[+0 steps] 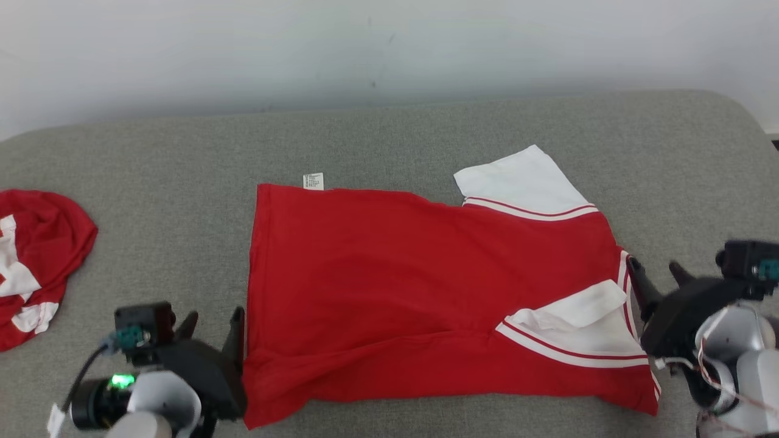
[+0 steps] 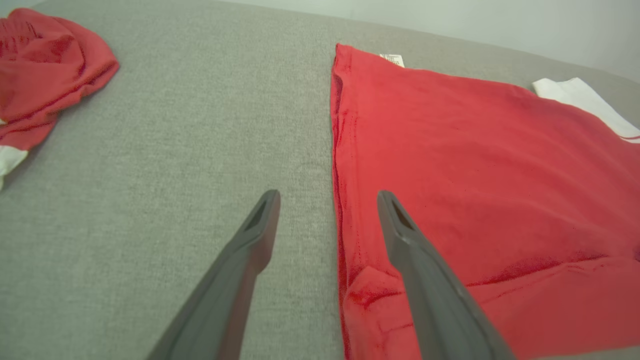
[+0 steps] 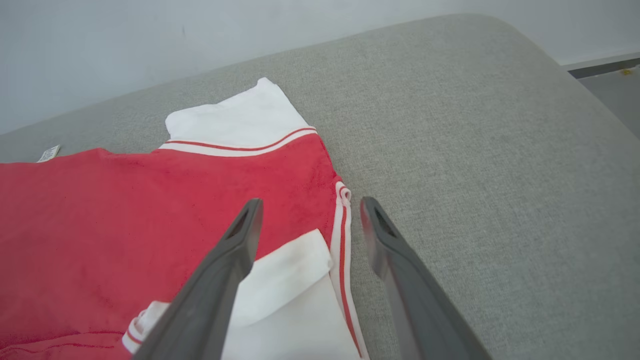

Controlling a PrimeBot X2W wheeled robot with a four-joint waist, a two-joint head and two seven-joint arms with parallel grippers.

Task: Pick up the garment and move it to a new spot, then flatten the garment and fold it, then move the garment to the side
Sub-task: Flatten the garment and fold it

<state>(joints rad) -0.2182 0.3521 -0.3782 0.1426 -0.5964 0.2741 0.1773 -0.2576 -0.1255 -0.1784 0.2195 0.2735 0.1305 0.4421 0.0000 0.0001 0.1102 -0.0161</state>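
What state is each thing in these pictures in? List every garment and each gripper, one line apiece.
red garment, spread out on the grey surface, not yet folded, wrinkled along its near edge.
second garment, crumpled in a heap at the left.
left gripper, open, holding nothing, at the red garment's hem.
right gripper, open, holding nothing, at the red garment's sleeve end.

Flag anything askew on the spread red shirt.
The red shirt with white sleeves lies mostly flat, but its near white sleeve is folded back on itself, and the near edge is rumpled into a long crease.
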